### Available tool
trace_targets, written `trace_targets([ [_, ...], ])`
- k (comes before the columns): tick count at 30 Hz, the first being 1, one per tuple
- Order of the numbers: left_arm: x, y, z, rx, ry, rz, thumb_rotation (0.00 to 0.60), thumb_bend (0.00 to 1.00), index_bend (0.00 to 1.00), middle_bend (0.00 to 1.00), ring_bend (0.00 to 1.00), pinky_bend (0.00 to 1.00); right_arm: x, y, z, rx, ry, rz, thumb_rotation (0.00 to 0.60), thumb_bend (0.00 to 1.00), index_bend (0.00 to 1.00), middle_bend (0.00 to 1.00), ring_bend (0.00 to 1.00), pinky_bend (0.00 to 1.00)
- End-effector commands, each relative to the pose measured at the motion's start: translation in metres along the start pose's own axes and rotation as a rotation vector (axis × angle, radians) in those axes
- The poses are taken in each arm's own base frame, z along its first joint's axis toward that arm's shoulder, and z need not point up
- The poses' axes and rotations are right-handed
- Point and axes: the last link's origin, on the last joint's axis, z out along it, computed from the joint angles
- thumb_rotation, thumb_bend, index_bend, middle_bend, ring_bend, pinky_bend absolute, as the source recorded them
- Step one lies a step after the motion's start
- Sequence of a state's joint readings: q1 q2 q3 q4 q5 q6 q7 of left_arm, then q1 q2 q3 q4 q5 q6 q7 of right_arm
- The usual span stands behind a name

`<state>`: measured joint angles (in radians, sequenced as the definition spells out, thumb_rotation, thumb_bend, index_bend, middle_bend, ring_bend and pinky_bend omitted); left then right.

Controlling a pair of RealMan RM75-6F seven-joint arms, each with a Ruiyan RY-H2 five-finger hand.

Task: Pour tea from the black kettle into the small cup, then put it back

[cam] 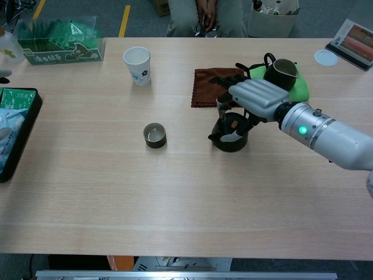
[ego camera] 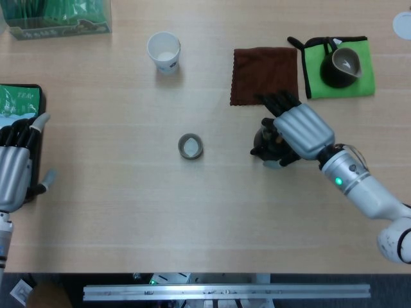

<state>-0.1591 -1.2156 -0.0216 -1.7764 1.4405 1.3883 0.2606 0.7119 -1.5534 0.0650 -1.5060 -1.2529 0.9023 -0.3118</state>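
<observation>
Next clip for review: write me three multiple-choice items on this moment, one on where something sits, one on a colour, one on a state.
1. The small cup stands:
A. on the brown cloth
B. on bare table, toward the robot's left of the black kettle
C. in the black tray

2. The mat under the dark pitcher is:
A. green
B. red
C. white

3. The right hand is:
A. resting flat on the table, far from the kettle
B. holding the paper cup
C. over the black kettle, fingers extended

Key: 1 B, bare wood surrounds it; 2 A, bright green shows around the pitcher; 3 C, the chest view shows the fingers stretched out above the kettle.
</observation>
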Motion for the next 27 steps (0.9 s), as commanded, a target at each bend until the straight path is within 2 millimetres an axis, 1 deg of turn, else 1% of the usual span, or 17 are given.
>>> trace_targets([
  [1,0.000,0.000,0.000,-0.001,0.001,0.000,0.600,0.27,0.08,0.17,0.14,0.20,0.003,0.000,-0.002,0.003,0.019,0.008,0.421,0.00,0.00,0.00,0.00,0.00],
  [4,0.001,-0.001,0.000,0.000,0.002,0.002,0.600,0.27,0.08,0.17,0.14,0.20,0.007,0.002,-0.005,0.001,0.039,-0.002,0.444,0.00,0.00,0.00,0.00,0.00],
  [8,0.002,-0.003,0.000,0.005,0.008,0.004,0.600,0.27,0.08,0.17,0.14,0.20,0.011,0.008,-0.010,-0.012,0.067,-0.041,0.543,0.00,0.00,0.00,0.00,0.00],
  [11,0.004,-0.005,0.000,0.006,0.018,0.006,0.600,0.27,0.08,0.17,0.14,0.20,0.014,0.013,-0.017,-0.030,0.086,-0.053,0.595,0.00,0.00,0.00,0.00,0.00],
  [15,0.009,-0.010,-0.001,0.008,0.037,0.009,0.600,0.27,0.08,0.17,0.14,0.20,0.023,0.025,-0.034,-0.071,0.109,-0.066,0.600,0.00,0.00,0.00,0.00,0.00],
  [21,0.015,-0.018,-0.005,0.007,0.067,0.017,0.600,0.27,0.08,0.17,0.14,0.20,0.040,0.052,-0.076,-0.171,0.171,-0.092,0.600,0.00,0.00,0.01,0.00,0.00],
  [24,0.017,-0.022,-0.008,0.011,0.085,0.024,0.600,0.27,0.08,0.17,0.14,0.20,0.047,0.067,-0.104,-0.237,0.210,-0.104,0.600,0.00,0.00,0.06,0.00,0.00],
  [27,0.019,-0.026,-0.008,0.020,0.108,0.019,0.600,0.27,0.08,0.17,0.14,0.20,0.052,0.077,-0.131,-0.303,0.266,-0.113,0.600,0.05,0.04,0.11,0.04,0.02],
])
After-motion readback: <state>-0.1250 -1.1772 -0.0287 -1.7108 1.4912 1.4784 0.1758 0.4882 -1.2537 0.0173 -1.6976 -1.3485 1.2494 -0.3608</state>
